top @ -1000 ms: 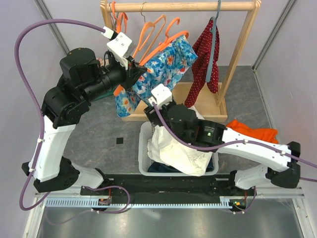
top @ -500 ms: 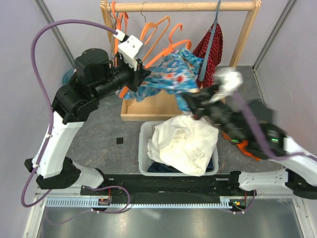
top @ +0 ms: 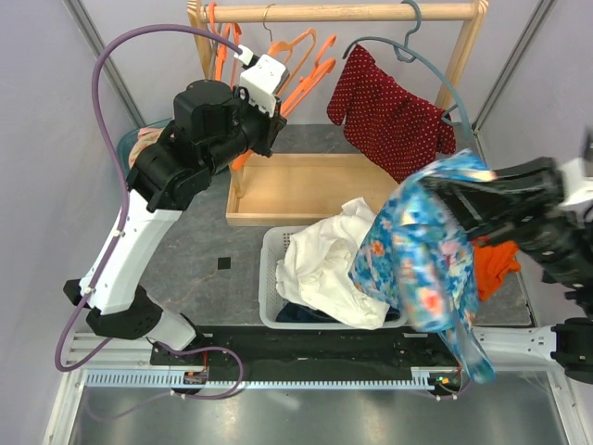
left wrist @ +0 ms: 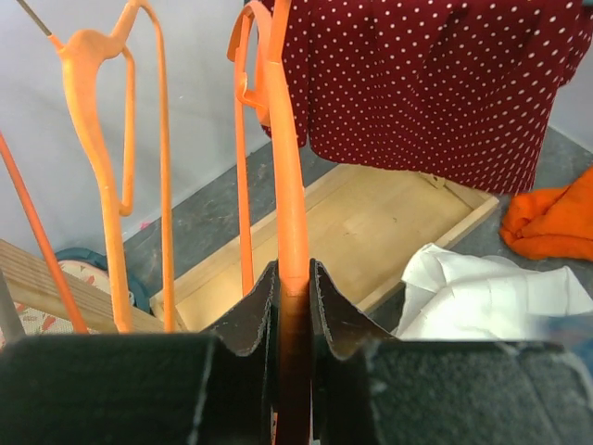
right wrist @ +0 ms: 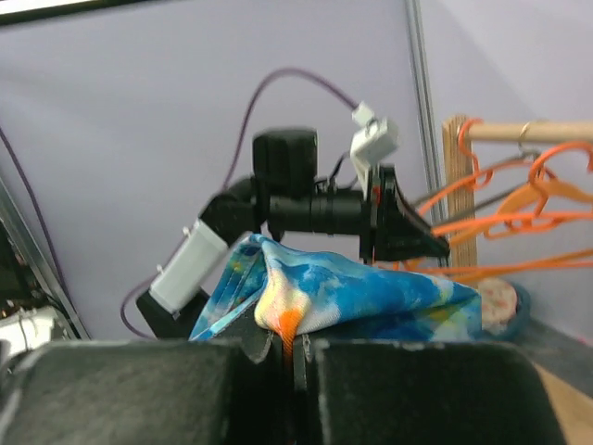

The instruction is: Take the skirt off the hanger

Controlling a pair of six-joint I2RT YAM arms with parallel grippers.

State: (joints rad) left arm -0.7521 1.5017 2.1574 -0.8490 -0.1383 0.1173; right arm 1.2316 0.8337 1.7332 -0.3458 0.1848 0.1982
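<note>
**Floral skirt off its hanger, dangling above the laundry basket**

The wooden rack (top: 352, 12) spans the back of the table. A red dotted garment (top: 389, 116) hangs from a grey-blue hanger (top: 435, 69) toward its right end, and spare orange hangers (top: 310, 60) crowd its left.

In front of it the blue floral skirt (top: 422, 260) hangs in 1 long limp drape from the right gripper (right wrist: 290, 348), over the right side of the white basket (top: 273, 278) and well apart from the hanger (left wrist: 285, 185). The right gripper's jaws are pressed nearly together on a bunched fold of the cloth.

The left gripper (left wrist: 292, 278) is clamped tight on the bare orange hanger's thin arm, up by the rack's left end.

The skirt looks light, thin and soft, not fragile. It would probably slide or bunch, so a gathered fold near the waist seems the surest hold.

Its trailing hem could snag on the basket, which is heaped with white cloth (top: 324, 269) over something dark blue (top: 296, 315). An orange cloth (top: 496, 264) lies just beside the skirt, and the red garment hangs close behind it.
</note>
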